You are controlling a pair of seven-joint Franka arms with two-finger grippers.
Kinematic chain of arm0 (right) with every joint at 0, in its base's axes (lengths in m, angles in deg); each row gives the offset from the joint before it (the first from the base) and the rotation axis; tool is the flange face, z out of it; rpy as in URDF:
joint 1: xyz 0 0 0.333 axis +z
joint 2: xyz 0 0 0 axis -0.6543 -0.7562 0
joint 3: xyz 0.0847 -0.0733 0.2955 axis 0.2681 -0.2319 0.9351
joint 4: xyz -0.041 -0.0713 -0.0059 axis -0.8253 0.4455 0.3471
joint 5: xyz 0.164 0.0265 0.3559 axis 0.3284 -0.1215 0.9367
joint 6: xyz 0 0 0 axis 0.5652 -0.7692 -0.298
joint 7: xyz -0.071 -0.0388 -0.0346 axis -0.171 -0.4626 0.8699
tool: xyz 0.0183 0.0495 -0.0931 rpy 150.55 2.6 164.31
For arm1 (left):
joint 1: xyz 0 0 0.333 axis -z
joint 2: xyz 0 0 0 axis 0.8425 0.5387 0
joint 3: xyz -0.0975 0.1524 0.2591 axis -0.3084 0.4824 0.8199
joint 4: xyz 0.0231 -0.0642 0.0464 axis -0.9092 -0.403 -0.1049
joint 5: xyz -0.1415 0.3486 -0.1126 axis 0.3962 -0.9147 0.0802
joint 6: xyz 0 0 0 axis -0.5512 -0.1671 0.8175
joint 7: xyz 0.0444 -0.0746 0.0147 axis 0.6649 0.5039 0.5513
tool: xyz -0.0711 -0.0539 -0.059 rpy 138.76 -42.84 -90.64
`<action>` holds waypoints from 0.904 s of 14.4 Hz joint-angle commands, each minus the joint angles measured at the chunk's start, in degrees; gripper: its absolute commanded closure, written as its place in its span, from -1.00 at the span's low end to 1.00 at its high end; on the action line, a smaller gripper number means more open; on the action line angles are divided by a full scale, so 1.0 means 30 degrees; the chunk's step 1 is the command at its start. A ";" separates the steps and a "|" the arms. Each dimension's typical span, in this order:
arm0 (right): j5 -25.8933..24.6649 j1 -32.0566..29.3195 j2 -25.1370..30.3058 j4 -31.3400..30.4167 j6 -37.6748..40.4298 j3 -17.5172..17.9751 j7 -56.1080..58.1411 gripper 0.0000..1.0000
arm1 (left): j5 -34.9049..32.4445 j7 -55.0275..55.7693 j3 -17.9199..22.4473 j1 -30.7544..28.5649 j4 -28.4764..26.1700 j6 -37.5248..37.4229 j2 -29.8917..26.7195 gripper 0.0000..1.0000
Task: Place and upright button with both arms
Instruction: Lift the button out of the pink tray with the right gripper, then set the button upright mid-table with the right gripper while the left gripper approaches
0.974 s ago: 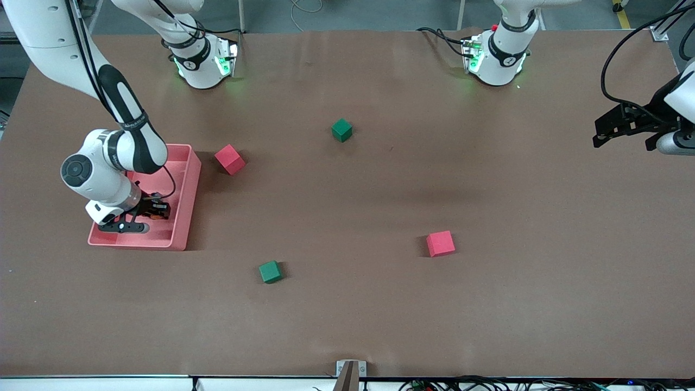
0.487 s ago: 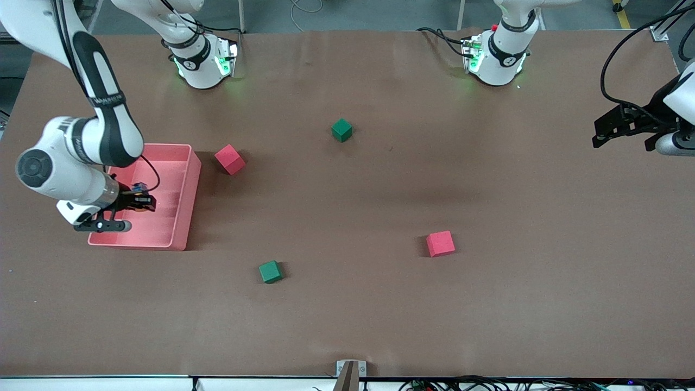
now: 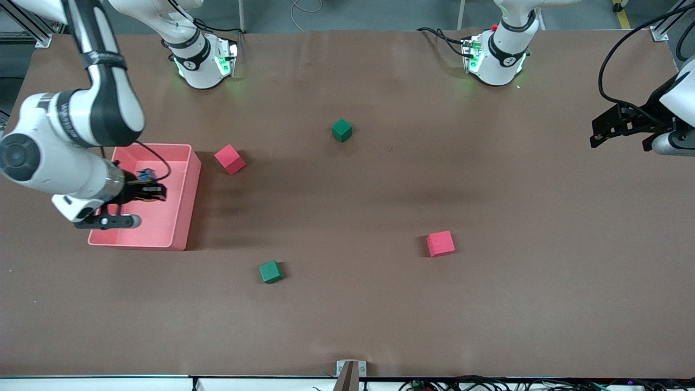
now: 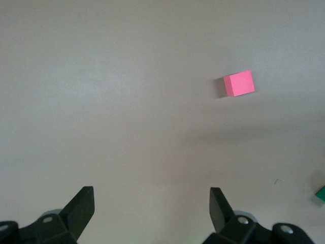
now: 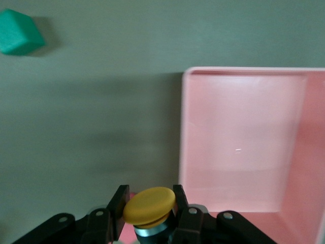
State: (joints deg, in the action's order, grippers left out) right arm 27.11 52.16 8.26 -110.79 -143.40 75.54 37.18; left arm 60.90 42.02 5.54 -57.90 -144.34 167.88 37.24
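One button [image 5: 150,204] is clamped in the right pincer [image 5: 150,211], hanging over the pink tray [image 3: 182,209] at the right arm's end of the table [image 3: 347,315]. Right wrist view shows its yellow cap between the fingers [image 5: 120,203]; front view shows only a blue bit at the right pincer [image 3: 146,184]. Left pincer [image 4: 152,203] waits spread open and empty over the table at the left arm's end; its wrist view catches a red cube [image 4: 238,84], seen in front view too [image 3: 440,243]. Green cube [image 3: 270,271] sits nearer the front camera than the tray.
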 commanded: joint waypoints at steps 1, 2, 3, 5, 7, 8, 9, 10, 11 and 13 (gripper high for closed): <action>0.0792 0.3282 -0.0924 0.1502 -0.0013 -0.0169 -0.5517 0.92 | -0.0009 0.0027 -0.0084 0.0047 0.0024 -0.0041 -0.0098 -1.00; 0.1261 0.4252 -0.1596 0.2176 -0.0362 -0.0170 -0.7278 0.92 | -0.0038 0.0027 -0.0084 0.0076 0.0053 -0.0012 -0.0069 -1.00; 0.1381 0.5335 -0.2357 0.2821 -0.0830 -0.0170 -0.9152 0.92 | -0.0097 -0.0002 -0.0084 0.0105 0.0053 0.0017 -0.0039 -1.00; 0.1324 0.7357 -0.3996 0.3818 -0.2205 -0.0199 -1.1765 0.92 | -0.0127 0.0027 -0.0084 0.0135 0.0082 0.0134 0.0252 -1.00; 0.1295 0.8708 -0.5900 0.4989 -0.3523 -0.0199 -1.4022 0.92 | -0.0127 0.0027 -0.0084 0.0135 0.0082 0.0310 0.0487 -1.00; 0.1295 0.9266 -0.6779 0.5517 -0.4110 -0.0199 -1.4991 0.92 | -0.0127 0.0027 -0.0084 0.0135 0.0054 0.0398 0.0517 -1.00; 0.1266 0.9619 -0.7832 0.6190 -0.4435 -0.0199 -1.5639 0.92 | -0.0127 0.0027 -0.0084 0.0164 0.0053 0.0456 0.0633 -1.00; 0.1149 1.0000 -0.8539 0.6834 -0.4467 -0.0199 -1.5906 0.92 | -0.0040 0.0027 -0.0084 0.0193 0.0082 0.0515 0.0954 -1.00; 0.1090 1.0410 -0.9184 0.7305 -0.4526 -0.0228 -1.5909 0.92 | 0.0019 0.0056 -0.0113 0.0280 0.0054 0.0661 0.1160 -1.00; 0.0828 1.0881 -1.0153 0.7719 -0.5458 -0.0258 -1.5792 0.90 | 0.0049 0.0463 -0.0114 0.0690 0.0082 0.0923 0.1774 -1.00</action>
State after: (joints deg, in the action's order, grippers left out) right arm 30.38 83.46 -18.97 -91.45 -159.04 75.58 -9.38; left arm 60.93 42.08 5.33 -56.98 -144.55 169.46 40.86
